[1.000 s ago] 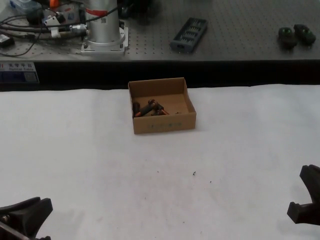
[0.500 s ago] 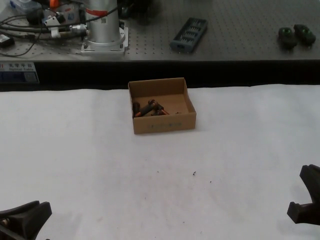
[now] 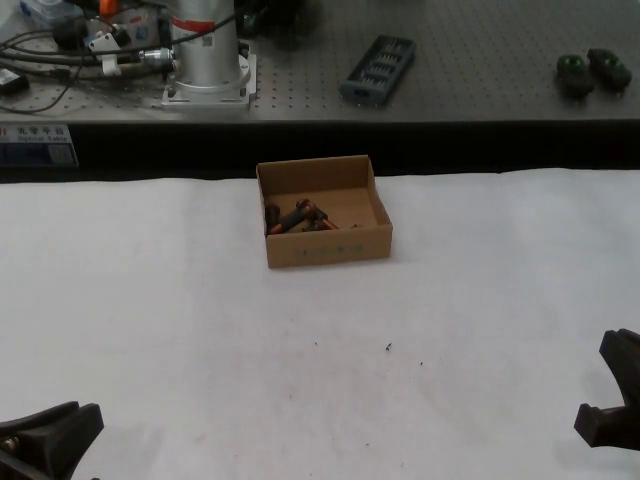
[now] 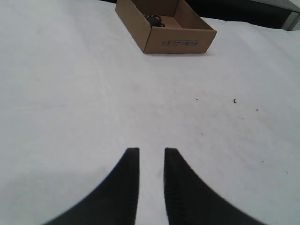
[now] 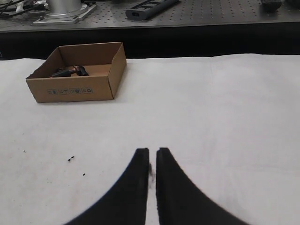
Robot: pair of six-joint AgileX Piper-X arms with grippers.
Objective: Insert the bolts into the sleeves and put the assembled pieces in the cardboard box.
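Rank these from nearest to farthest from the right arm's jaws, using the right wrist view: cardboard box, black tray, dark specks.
1. Dark specks, on the white cloth, close by to the left.
2. Cardboard box, farther forward and left, near the cloth's far edge.
3. Black tray, on the perforated bench beyond the cloth.

Cardboard box (image 3: 330,247): brown, open-topped, upright, with a printed label on its near wall. It stands on the white sheet (image 3: 450,300), near the sheet's far edge.

Assembled pieces (image 3: 298,217): several dark items with orange-red parts, lying in a loose heap on the box floor, toward its left side.
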